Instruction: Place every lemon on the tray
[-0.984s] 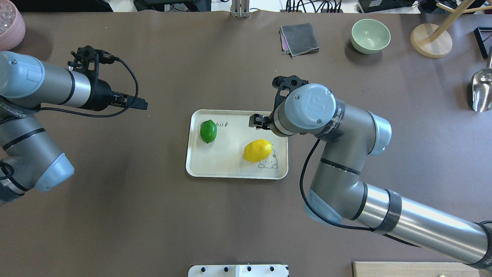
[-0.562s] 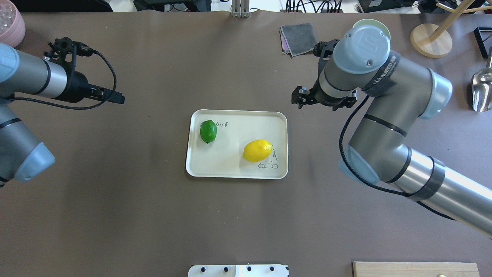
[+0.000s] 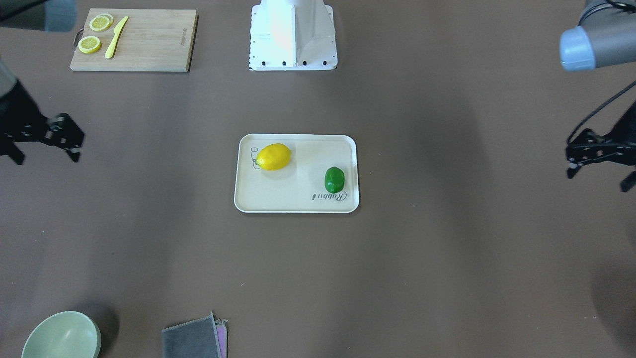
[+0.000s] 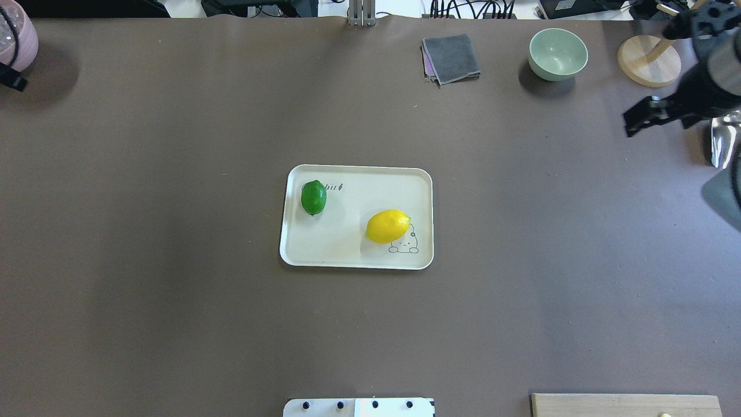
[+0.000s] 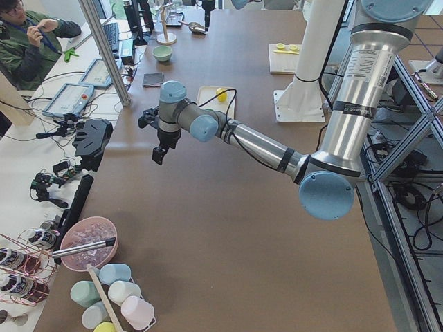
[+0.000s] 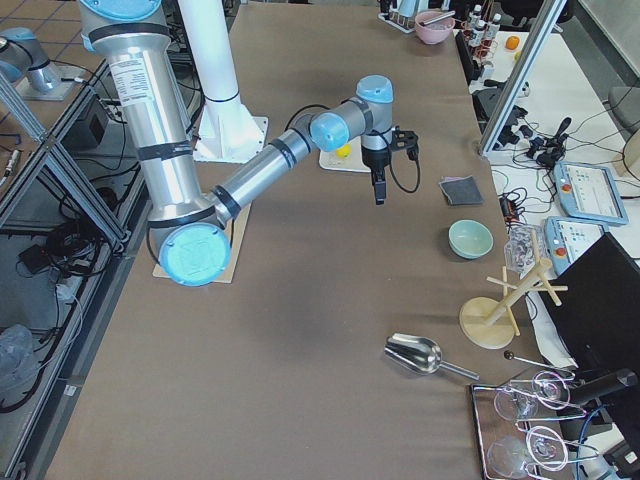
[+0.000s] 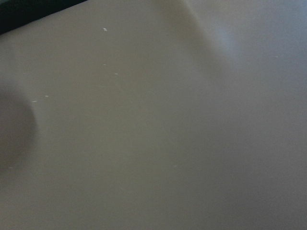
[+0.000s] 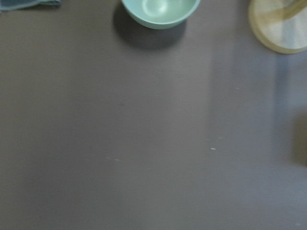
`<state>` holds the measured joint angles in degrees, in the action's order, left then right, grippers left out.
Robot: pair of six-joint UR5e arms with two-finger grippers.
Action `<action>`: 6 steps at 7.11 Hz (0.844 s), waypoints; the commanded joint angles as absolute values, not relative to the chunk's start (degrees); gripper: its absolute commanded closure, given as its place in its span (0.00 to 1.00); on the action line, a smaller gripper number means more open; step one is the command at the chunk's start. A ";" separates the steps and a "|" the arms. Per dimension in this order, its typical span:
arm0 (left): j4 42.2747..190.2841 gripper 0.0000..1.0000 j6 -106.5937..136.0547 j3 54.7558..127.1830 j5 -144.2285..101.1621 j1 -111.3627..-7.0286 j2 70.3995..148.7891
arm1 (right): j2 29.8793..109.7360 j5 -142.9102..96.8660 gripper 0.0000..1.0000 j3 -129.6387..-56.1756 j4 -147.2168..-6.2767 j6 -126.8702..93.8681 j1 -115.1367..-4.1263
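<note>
The cream tray (image 4: 347,243) lies mid-table. The yellow lemon (image 4: 388,226) rests on it beside the cartoon drawing. The green lemon (image 4: 314,197) rests on it by the "Rabbit" script. Both also show in the front-facing view: tray (image 3: 298,196), yellow lemon (image 3: 274,156), green lemon (image 3: 334,179). My right gripper (image 3: 45,159) is open and empty, far off to the tray's side; it also shows at the overhead view's right edge (image 4: 639,119). My left gripper (image 3: 598,180) is open and empty, far off on the opposite side.
A wooden cutting board (image 3: 149,44) with lemon slices and a yellow knife lies near the robot base (image 3: 293,35). A green bowl (image 4: 558,53), grey cloth (image 4: 451,58), wooden stand (image 4: 648,61), metal scoop (image 4: 723,139) and pink bowl (image 4: 14,40) lie along the far edge.
Both arms have swung outward from the tray, the right from over the tray to the table's right end, the left to the left end. Both lemons stay put on the tray.
</note>
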<state>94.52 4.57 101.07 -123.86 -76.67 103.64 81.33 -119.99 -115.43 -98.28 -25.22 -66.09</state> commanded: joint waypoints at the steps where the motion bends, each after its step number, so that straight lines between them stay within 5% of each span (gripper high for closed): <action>1: 88.69 0.01 -12.49 99.77 -124.19 -86.71 102.40 | 92.86 -126.51 0.00 -112.62 -98.09 2.09 -83.14; 3: 88.77 0.01 -15.64 99.32 -127.08 -88.24 96.79 | 96.93 -131.82 0.00 -102.53 -98.00 24.43 -95.83; 6: 91.48 0.01 -15.04 96.94 -128.14 -89.29 88.80 | 103.61 -130.25 0.00 -101.60 -97.65 24.78 -100.18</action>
<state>89.96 -15.35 97.27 -127.84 -88.51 92.16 101.46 -130.36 -102.06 -97.77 24.26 -98.23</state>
